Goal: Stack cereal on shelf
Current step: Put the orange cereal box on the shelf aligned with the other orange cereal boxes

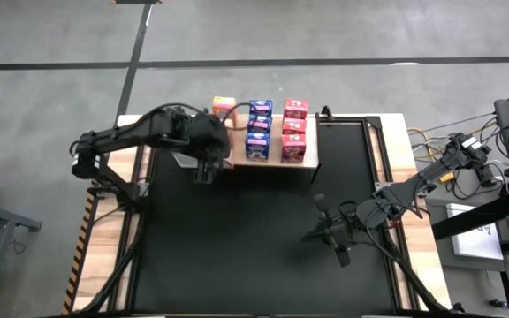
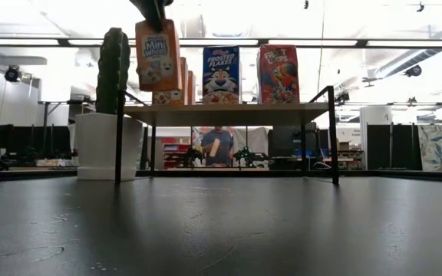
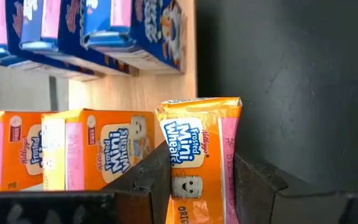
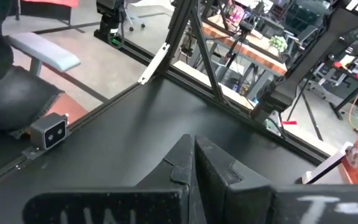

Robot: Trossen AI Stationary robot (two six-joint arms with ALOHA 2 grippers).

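Note:
My left gripper (image 1: pixel 205 168) is shut on an orange cereal box (image 2: pixel 157 55) and holds it above the wooden shelf's (image 1: pixel 272 161) near left corner. The box also shows in the left wrist view (image 3: pixel 199 149). Two more orange boxes (image 3: pixel 98 152) stand upright on the shelf behind it. A row of blue boxes (image 1: pixel 259 128) and a row of pink-red boxes (image 1: pixel 294 131) stand to their right. My right gripper (image 1: pixel 336 237) is shut and empty, low over the black mat at the right. My left gripper pinches the orange box between its two fingers (image 3: pixel 151 177), at the box's upper end (image 2: pixel 153 27). The fingers come from above, pointing down, one on each side of the printed front (image 3: pixel 178 180). The box hangs below them, slightly tilted, clear of the shelf top.
A green cactus-like plant (image 2: pixel 113 70) in a white pot (image 2: pixel 106 146) stands at the shelf's left end. The shelf rests on thin black legs (image 2: pixel 333 134). The black mat (image 1: pixel 254 247) lies in front. A person stands in the room behind the table.

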